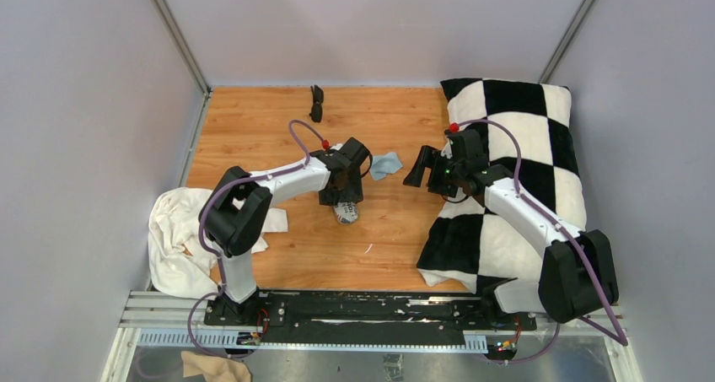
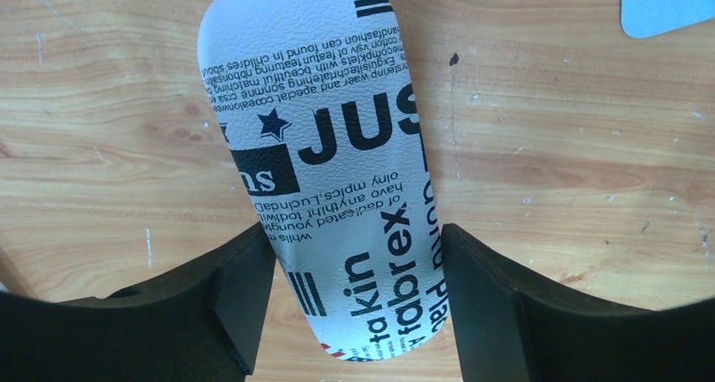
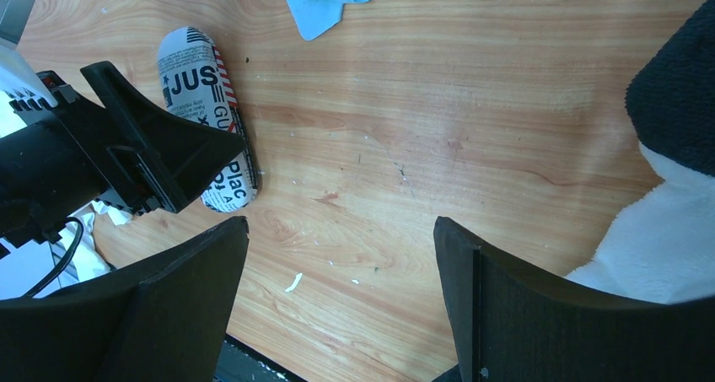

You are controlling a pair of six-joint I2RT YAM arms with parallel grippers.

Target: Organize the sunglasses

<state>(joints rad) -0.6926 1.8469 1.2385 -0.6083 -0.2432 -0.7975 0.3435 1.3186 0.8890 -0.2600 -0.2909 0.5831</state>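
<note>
A: What was seen nearest the arm bases?

B: A crumpled white towel (image 1: 173, 239) was seen at the lower left of the overhead view, at the left edge of the wooden worktop (image 1: 253, 121). A black-and-white checked cushion (image 1: 514, 129) was laid along the right side.

A: How was the left end effector placed?

B: The left end effector (image 1: 341, 198) was found just left of centre, poised over a white oblong case (image 1: 346, 213) printed with black lettering. In the left wrist view its fingers (image 2: 240, 298) were set one on each side of the case, at the bottom of the frame, close against its edges. Whether the case was actually clamped could not be told.

A: And the right one?

B: The right end effector (image 1: 416, 169) was held just right of centre, beside the cushion's edge. Its jaws were spread wide, with only bare wood seen between them.

A: Was anything noted between the two?

B: A light-blue cloth (image 1: 386, 164) was laid flat there, slightly above the case in the frame and apart from it.

A: Where were the sunglasses?

B: The sunglasses (image 1: 317, 102) were located at upper centre, folded, on the worktop near its far edge. They were well apart from both end effectors and untouched.
</note>
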